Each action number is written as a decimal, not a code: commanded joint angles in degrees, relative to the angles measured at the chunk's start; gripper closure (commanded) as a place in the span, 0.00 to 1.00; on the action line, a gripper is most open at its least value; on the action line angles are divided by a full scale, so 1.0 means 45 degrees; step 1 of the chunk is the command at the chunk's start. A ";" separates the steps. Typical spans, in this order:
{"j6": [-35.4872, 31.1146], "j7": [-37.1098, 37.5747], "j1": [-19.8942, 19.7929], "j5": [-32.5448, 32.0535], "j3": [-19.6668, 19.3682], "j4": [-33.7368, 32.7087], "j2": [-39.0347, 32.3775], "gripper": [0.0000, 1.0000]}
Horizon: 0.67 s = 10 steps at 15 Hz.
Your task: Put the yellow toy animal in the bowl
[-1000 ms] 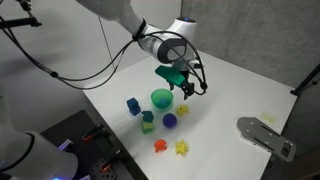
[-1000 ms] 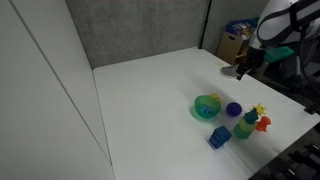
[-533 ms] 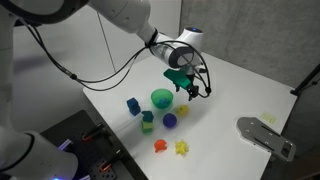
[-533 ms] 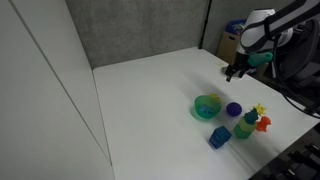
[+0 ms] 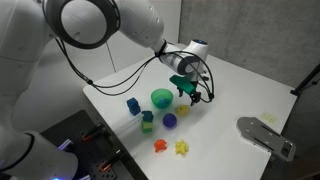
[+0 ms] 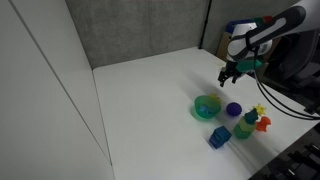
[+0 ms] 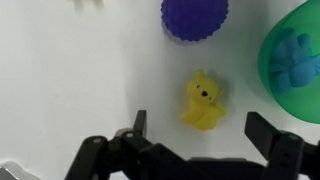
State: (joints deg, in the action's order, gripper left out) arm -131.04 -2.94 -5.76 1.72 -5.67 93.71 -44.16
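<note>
Tool is open, jaws wide apart, hanging over the yellow toy animal with one finger on either side. Looks lined up for a straight drop and pinch; no contact yet. Toy sits on the bench, apart from both neighbours: purple ball at its 12 o'clock, bowl at 2 o'clock. Blue toy animal inside the bowl, can't tell what kind.

Risks: the 3 o'clock finger comes down near the bowl wall, and the ball may roll if nudged. Blue block, orange toy and other yellow toy are well apart, not in the way.
</note>
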 commanded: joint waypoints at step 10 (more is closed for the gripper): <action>0.1704 -0.0193 -0.0246 -0.0126 0.0418 -0.3694 -0.3549 0.00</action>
State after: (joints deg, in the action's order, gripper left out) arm -125.93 -3.16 -5.99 1.68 -4.99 81.86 -57.04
